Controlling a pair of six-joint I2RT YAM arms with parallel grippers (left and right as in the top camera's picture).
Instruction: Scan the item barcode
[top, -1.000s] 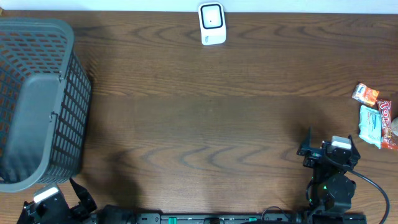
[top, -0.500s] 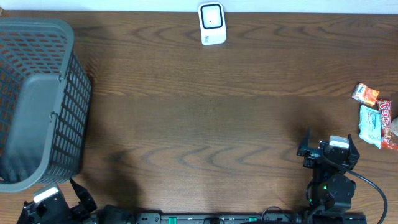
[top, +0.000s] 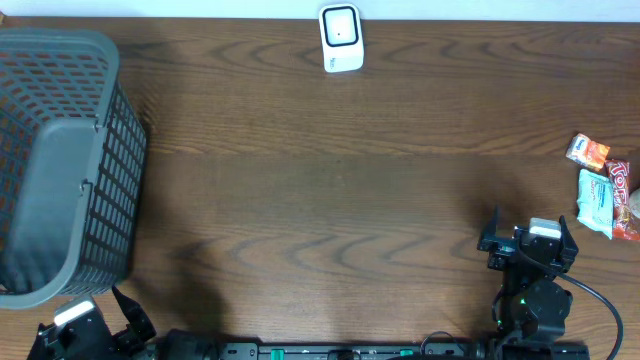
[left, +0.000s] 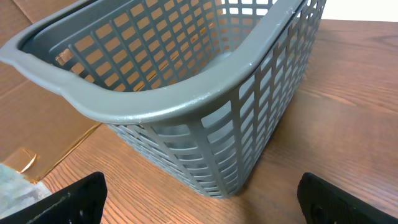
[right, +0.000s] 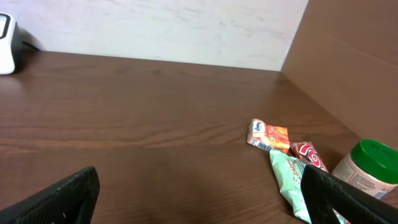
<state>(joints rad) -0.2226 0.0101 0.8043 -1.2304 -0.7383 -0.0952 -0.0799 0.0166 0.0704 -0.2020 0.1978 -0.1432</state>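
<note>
The white barcode scanner (top: 341, 38) stands at the table's far edge; the right wrist view shows its edge (right: 5, 43) at far left. Several snack items lie at the right edge: an orange packet (top: 587, 151), a red packet (top: 620, 177) and a mint-green packet (top: 597, 200). In the right wrist view they are the orange packet (right: 268, 135), red packet (right: 309, 155) and mint packet (right: 289, 180). My right gripper (top: 531, 232) is open and empty, left of the packets. My left gripper (top: 88, 322) sits open at the front left corner, holding nothing.
A large grey mesh basket (top: 100, 45) fills the left side, directly ahead of the left gripper (left: 202, 199), its rim (left: 155, 106) close. A jar with a green lid (right: 367, 165) stands beside the packets. A brown cardboard wall rises at the right.
</note>
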